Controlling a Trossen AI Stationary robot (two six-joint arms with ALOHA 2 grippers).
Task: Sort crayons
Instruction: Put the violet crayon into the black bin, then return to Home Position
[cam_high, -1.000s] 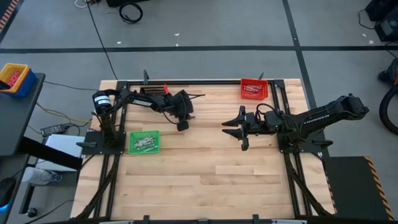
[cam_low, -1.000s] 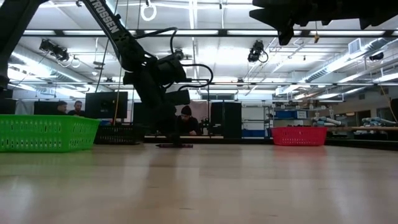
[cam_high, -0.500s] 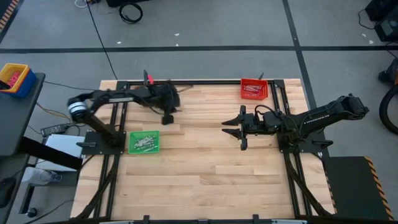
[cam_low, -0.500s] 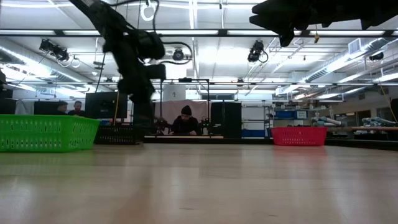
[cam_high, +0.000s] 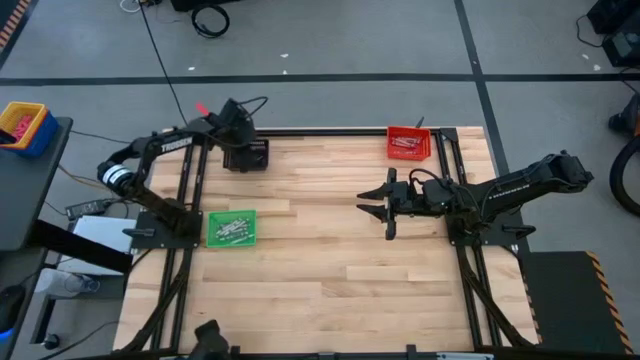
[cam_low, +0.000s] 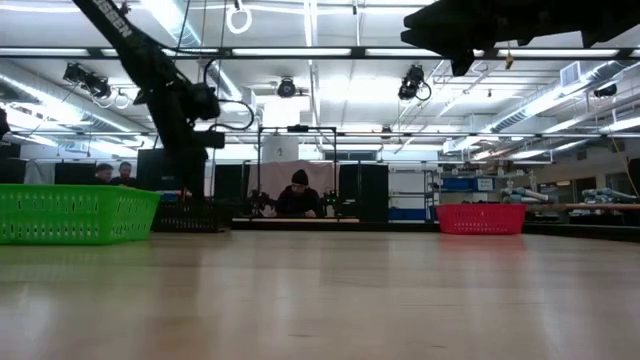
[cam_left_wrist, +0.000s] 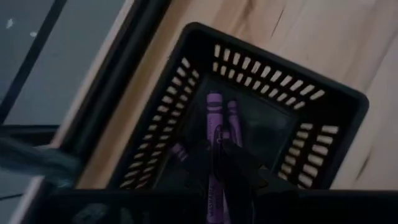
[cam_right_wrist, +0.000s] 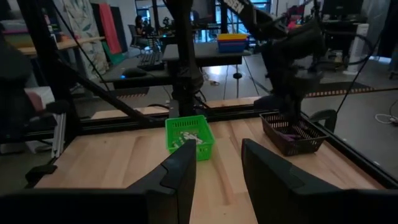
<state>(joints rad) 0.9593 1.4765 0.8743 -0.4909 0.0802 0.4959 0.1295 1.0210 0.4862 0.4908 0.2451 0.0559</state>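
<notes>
At the far left of the wooden table (cam_high: 330, 260), the left gripper (cam_left_wrist: 219, 163) is held directly above the black bin (cam_high: 247, 157), and a purple crayon (cam_left_wrist: 214, 124) is seen pinched between its dark fingers, pointing down into the bin. Other purple crayons (cam_left_wrist: 234, 121) are seen lying on the bin's floor just beside the held one. Nearer on the left side, the green bin (cam_high: 232, 228) is set on the table, with pale crayons (cam_high: 232, 230) lying inside it, well apart from both grippers. Toward the right, the right gripper (cam_high: 378, 204) is held above the middle of the table with its fingers spread apart and nothing between them. At the far right edge, the red bin (cam_high: 408, 142) is placed, with pale crayons (cam_high: 405, 145) inside. The table's planks are bordered by a black metal frame (cam_high: 320, 131). In the low view, a seated person (cam_low: 298, 195) in dark clothing is seen beyond the table, under rows of ceiling lights (cam_low: 300, 52). On a side surface to the far left, a blue and yellow tray (cam_high: 25, 125) is seen.
</notes>
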